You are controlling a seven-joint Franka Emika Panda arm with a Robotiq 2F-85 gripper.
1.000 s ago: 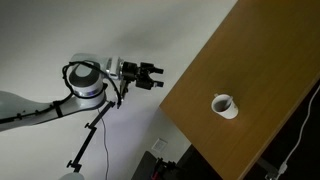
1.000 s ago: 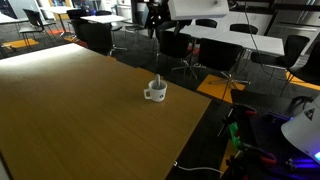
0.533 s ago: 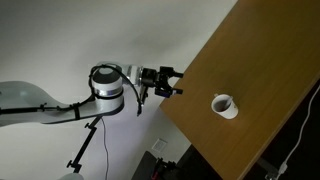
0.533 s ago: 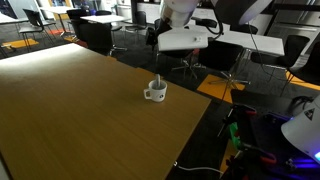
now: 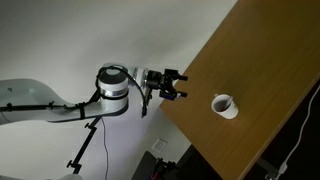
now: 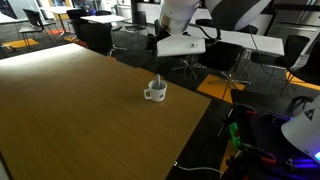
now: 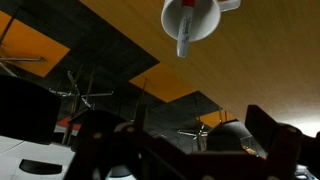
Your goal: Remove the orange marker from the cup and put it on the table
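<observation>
Tool [image 5: 180, 85] has edged closer to the cup [image 5: 223, 105].

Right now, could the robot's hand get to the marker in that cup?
Probably yes: the open hand is by the table edge, the marker sticks up from the cup, and nothing stands between.

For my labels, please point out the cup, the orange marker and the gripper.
the cup [image 5: 229, 111]: in an exterior view, outer wall
the orange marker [image 7: 183, 40]: wrist view, its shaft
the gripper [image 5: 180, 84]: in an exterior view, between fingertips
</observation>
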